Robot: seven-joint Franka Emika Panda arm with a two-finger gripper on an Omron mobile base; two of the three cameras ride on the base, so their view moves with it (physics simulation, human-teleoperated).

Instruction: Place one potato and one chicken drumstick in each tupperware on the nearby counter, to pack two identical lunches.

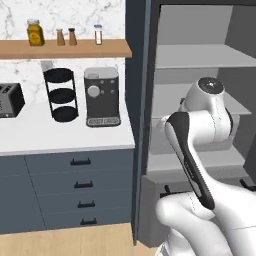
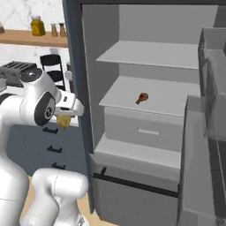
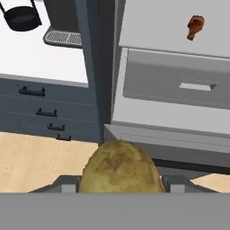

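Observation:
A yellowish-olive potato (image 3: 121, 168) sits between the two fingers of my gripper (image 3: 121, 184), which is shut on it. From the right base view the potato (image 2: 64, 122) hangs under the gripper (image 2: 66, 116), just left of the open fridge's side wall. One reddish-brown chicken drumstick (image 2: 141, 97) lies on the middle fridge shelf (image 2: 132, 90), up and to the right of the gripper; in the hand view the chicken drumstick (image 3: 195, 27) is at the top right. The white counter (image 1: 60, 135) stretches left of the fridge. The tupperware is out of view.
On the counter stand a coffee machine (image 1: 101, 96), a black tiered stand (image 1: 61, 95) and a toaster (image 1: 10, 99). A wooden shelf (image 1: 65, 48) with jars hangs above. The fridge drawer (image 2: 145, 130) sits under the drumstick's shelf; the open fridge door (image 2: 207, 114) is at the right.

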